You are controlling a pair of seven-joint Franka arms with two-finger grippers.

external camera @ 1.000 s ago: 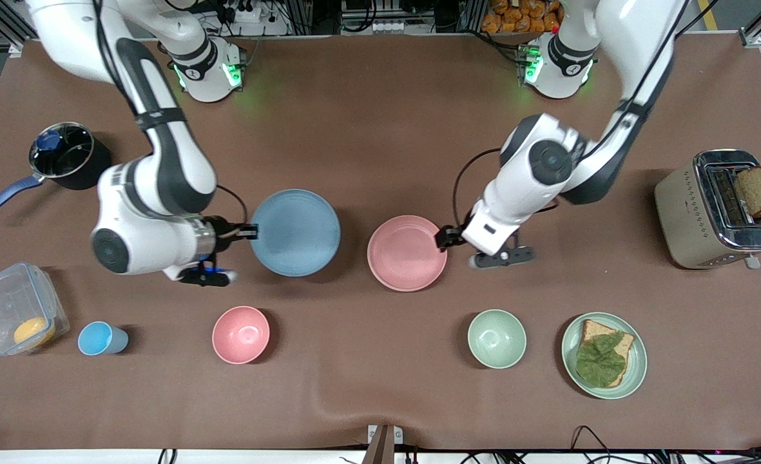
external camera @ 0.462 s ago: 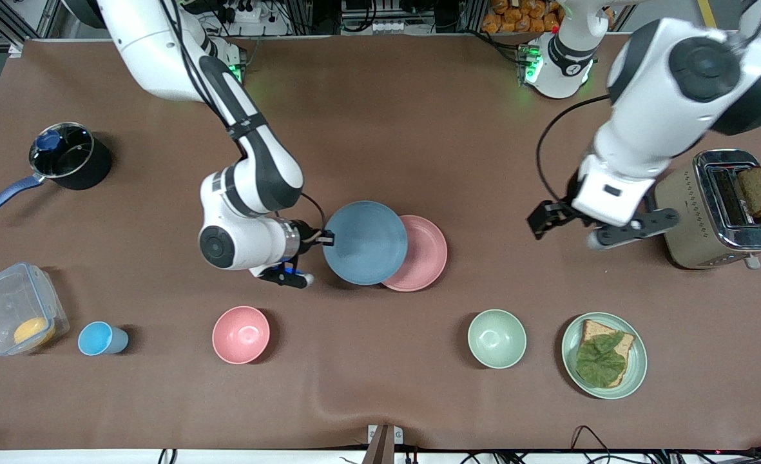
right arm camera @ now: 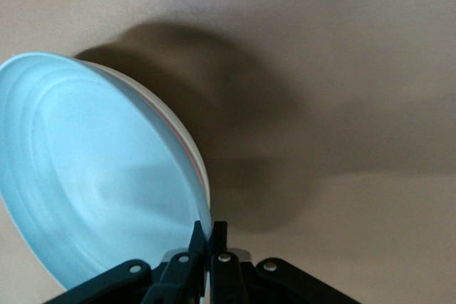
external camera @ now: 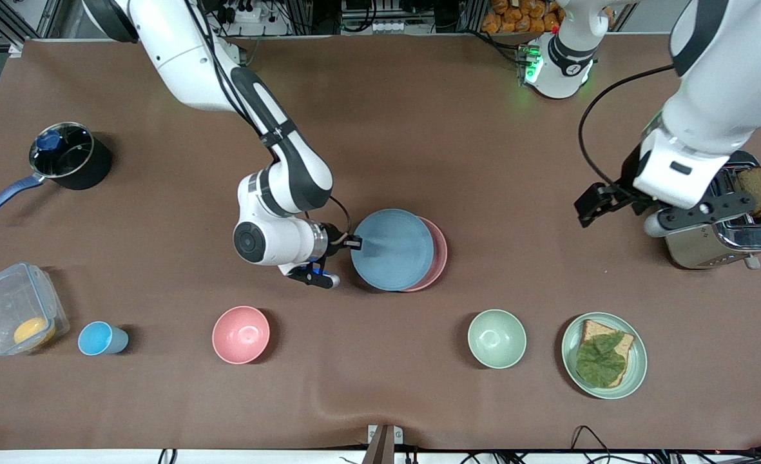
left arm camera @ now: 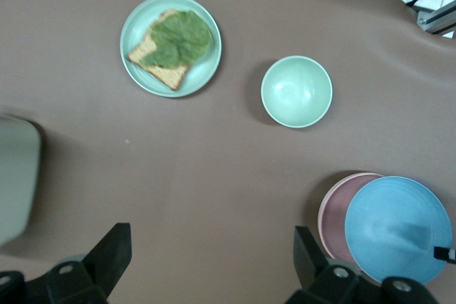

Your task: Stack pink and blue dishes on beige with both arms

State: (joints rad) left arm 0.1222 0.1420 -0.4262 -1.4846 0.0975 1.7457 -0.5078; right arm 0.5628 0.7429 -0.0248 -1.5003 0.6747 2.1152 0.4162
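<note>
The right tool (external camera: 354, 243), pinching the flat pastel-blue matte plate (external camera: 392, 250) by its rim, has carried it almost squarely over the matching pink plate (external camera: 440, 254), while the left tool (external camera: 591, 205), jaws spread and empty, has drawn back up beside the toaster (external camera: 715, 238), so no beige plate shows yet.

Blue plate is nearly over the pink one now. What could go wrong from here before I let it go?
1. The blue plate, pinched at its rim by the right claw, sits offset over the pink plate; released now, it may land off-centre.
2. No beige plate shows in any view, so the stack may be building without its base.
3. The left claw, open, hangs beside the toaster; a careless move could knock it.
</note>
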